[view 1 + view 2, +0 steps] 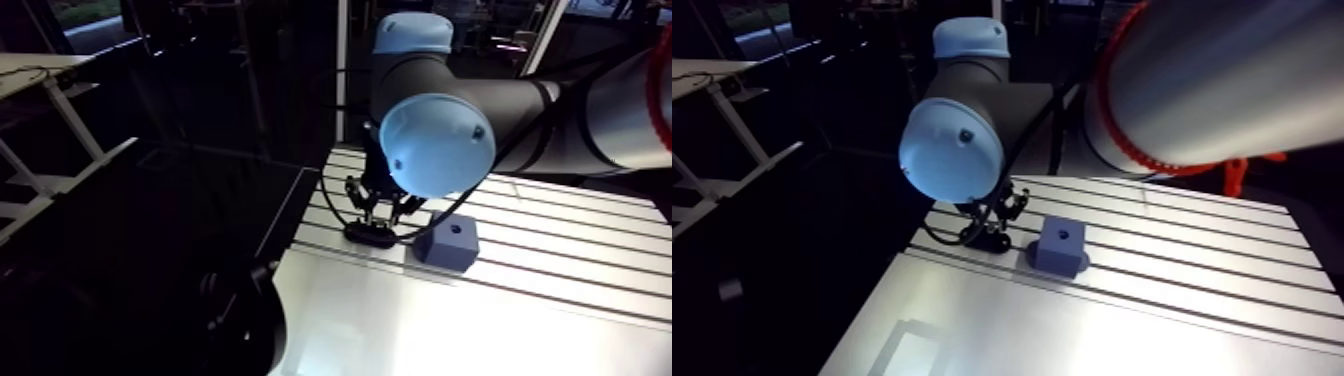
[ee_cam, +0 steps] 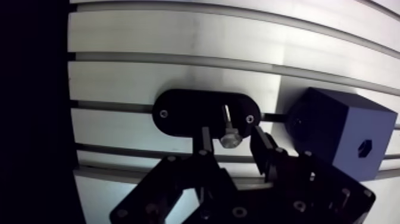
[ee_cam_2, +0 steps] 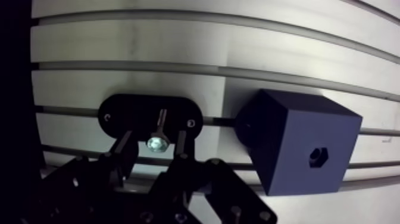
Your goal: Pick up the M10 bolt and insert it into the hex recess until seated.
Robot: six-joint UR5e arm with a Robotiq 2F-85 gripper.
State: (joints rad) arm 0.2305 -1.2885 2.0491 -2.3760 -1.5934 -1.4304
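The gripper (image 2: 232,142) is low over the metal table (image 2: 178,36), near the table's edge. Its two fingers (image 2: 205,140) are spread apart, and they grip nothing. The silver bolt (image 2: 229,128) sits between them, with a little gap showing on each side. The bolt is on a black oval holder (image 2: 184,113) that lies flat on the table. The bolt's six-sided head is the end closer to the gripper. Just beside the holder is a dark blue block (image 2: 336,128). It rests on the table too. One face of the block has a small six-sided hole (image 2: 365,148), and the hole has nothing in it.
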